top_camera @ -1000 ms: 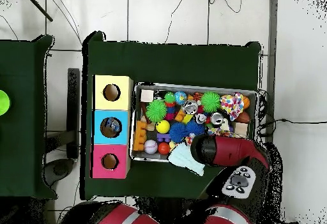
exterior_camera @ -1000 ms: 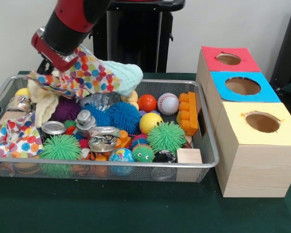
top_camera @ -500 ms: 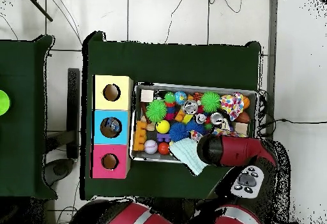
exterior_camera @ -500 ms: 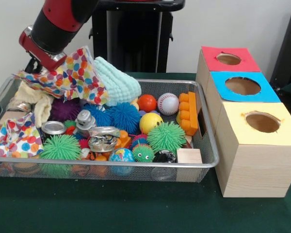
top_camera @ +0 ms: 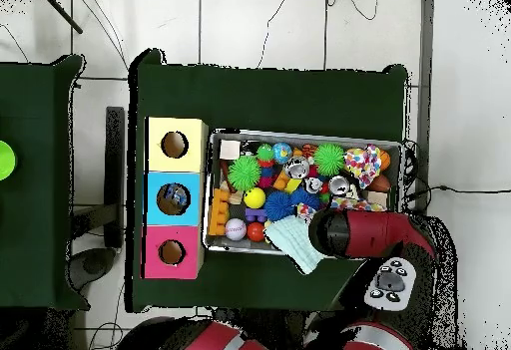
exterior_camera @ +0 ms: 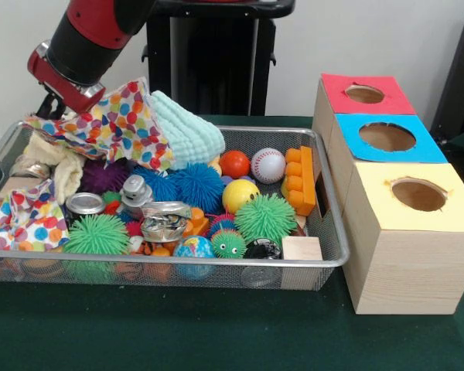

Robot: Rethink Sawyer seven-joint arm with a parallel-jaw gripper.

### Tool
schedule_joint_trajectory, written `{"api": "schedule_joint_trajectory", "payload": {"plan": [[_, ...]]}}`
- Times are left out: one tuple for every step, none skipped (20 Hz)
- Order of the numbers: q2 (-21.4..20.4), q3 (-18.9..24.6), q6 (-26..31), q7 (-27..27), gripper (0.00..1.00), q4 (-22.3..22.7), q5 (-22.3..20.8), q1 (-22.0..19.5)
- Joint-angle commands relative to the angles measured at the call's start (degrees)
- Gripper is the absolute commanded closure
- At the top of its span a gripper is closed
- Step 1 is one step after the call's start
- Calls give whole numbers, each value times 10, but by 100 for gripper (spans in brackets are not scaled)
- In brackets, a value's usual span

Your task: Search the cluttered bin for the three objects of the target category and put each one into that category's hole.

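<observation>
The big wire bin [exterior_camera: 334, 246] sits on the green table [exterior_camera: 216, 332]. It is full of toys, cans and cloths all mixed up.

At the bin's 3 o'clock in the front view stand three wooden boxes in a row, each with a round hole on top. They are close to the bin, likely so dropping things in is a short trip. The yellow box [exterior_camera: 406, 255] is nearest, then the blue box [exterior_camera: 387, 137], then the red box [exterior_camera: 365, 93].

The red arm [exterior_camera: 89, 42] comes down at the bin's 10 o'clock corner. Its gripper shows just above the cloths, and it is clenched.

Right under the arm is a spotty cloth [exterior_camera: 112, 124] with many colored dots. It looks lifted and bunched, so I think the arm is pulling it out. A fuzzy mint cloth [exterior_camera: 189, 131] lies beside it at its 3 o'clock. Another spotty cloth [exterior_camera: 27, 220] lies at the bin's 8 o'clock.
</observation>
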Motion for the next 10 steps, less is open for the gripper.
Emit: {"api": "schedule_joint_trajectory", "payload": {"plan": [[-6,97,-19,-79,100,-52,-43,-28],[-9,95,-17,-81,100,-56,-49,-28],[-11,95,-16,-82,100,-61,-54,-29],[-14,94,-14,-84,100,-66,-59,-30],[-15,95,-12,-87,100,-70,-63,-31],[-15,97,-11,-87,100,-73,-65,-34],[-15,99,-12,-86,100,-75,-69,-35],[-15,99,-13,-83,100,-76,-72,-35],[-15,101,-15,-81,100,-78,-75,-36],[-16,103,-13,-80,100,-78,-76,-38]]}}
